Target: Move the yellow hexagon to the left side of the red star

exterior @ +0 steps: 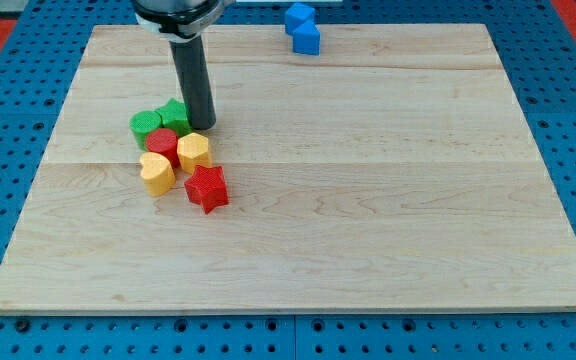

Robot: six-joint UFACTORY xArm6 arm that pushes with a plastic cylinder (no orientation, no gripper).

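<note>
Yellow hexagon (194,151) sits just below my tip (202,127), touching the red star (207,188) on its upper-left. No jaws on this rod, nothing pinched. Tip's parked above, prob. to shove hexagon down-left round the star.

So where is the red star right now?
The red star block sits left of centre on the wooden board, at the bottom of the cluster, just below the yellow hexagon block and right of another yellow block.

We see two blue blocks (303,28) touching at the counter's (368,200) top edge; green blocks (158,122) flank a red block (162,143).
</note>
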